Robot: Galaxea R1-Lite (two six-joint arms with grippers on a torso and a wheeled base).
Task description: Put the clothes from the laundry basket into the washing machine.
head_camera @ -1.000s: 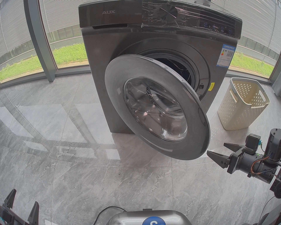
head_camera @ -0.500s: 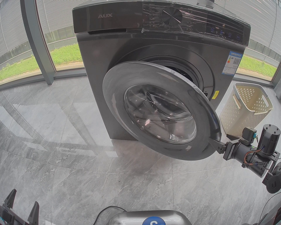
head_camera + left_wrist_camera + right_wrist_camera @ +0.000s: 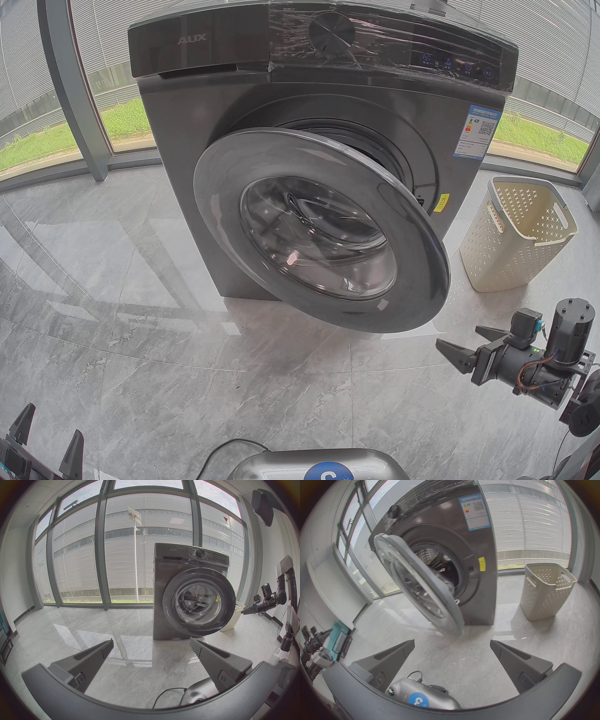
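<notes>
The grey washing machine [image 3: 300, 125] stands ahead with its round door [image 3: 319, 231] swung partly open, so the dark drum opening [image 3: 440, 564] shows behind it. To its right on the floor is the cream laundry basket [image 3: 515, 234], upright, and what I see of its inside is bare. My right gripper [image 3: 467, 342] hangs open and holds nothing, low and to the right of the door's free edge and apart from it. My left gripper [image 3: 49, 426] is open and holds nothing at the near left, far from the machine [image 3: 190, 589].
Grey tiled floor [image 3: 156, 350] spreads wide to the left and in front of the machine. Tall windows and a pillar [image 3: 69, 94] close off the back. A wall corner stands just right of the basket [image 3: 548, 589].
Half a second ago my right gripper was up against the door's free edge; it has since drawn back and down. The head view itself has shifted. The left gripper kept still.
</notes>
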